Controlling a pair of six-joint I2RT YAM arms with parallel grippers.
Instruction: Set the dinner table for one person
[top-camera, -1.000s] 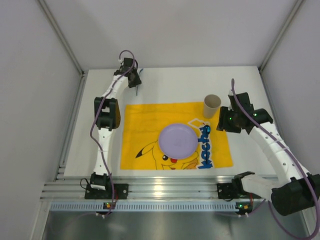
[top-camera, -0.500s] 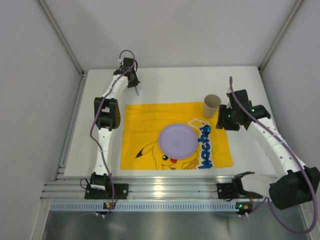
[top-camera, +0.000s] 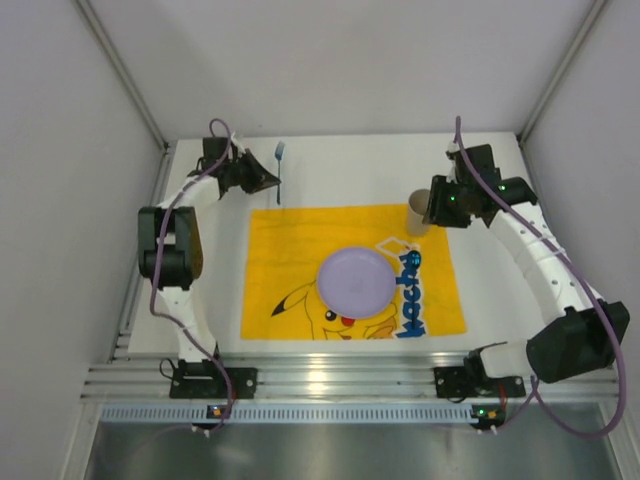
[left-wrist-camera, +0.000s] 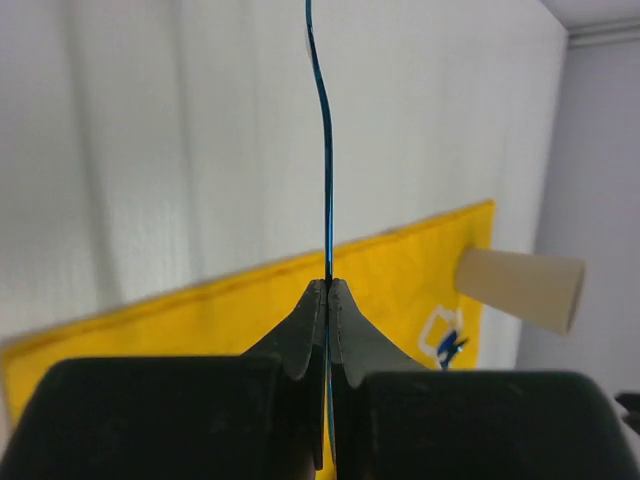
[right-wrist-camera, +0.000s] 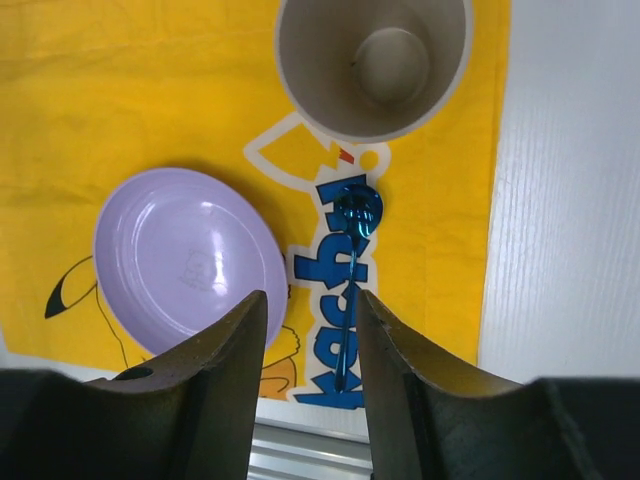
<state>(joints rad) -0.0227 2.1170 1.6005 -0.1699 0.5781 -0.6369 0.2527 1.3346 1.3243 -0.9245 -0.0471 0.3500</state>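
Since a second ago the left arm's elbow has swung leftward and the right tool (top-camera: 434, 205) has slid up to the cup (right-wrist-camera: 390, 60). Nearest, a lilac plate (top-camera: 356, 279) and blue spoon (right-wrist-camera: 357, 210) lie on the yellow mat (top-camera: 290, 250). At frame right, the right tool's jaws stand apart above that mat. Upper left, the left tool (left-wrist-camera: 328, 285) is clamped on a blue fork (left-wrist-camera: 322, 120) over the plain, matte white surface (top-camera: 340, 170).

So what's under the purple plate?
The yellow Pikachu mat lies under the purple plate. The plate covers part of the mat's picture, so that part cannot be seen.
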